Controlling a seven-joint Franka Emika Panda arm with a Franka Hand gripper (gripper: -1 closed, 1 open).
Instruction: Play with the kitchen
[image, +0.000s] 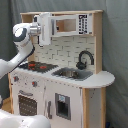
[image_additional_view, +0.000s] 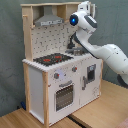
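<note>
We see the kitchen (image: 60, 85) standing upright on the tabletop (image_additional_view: 100, 117), our gripper (image: 45, 27) raised to its upper shelf, presumably reaching the microwave (image: 70, 24); whether the jaws are open we cannot tell.

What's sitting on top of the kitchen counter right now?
On the kitchen counter: the black-red hob at the first exterior view's left, then the sink with the black faucet behind it. The sink's inside is too dark to tell.
</note>
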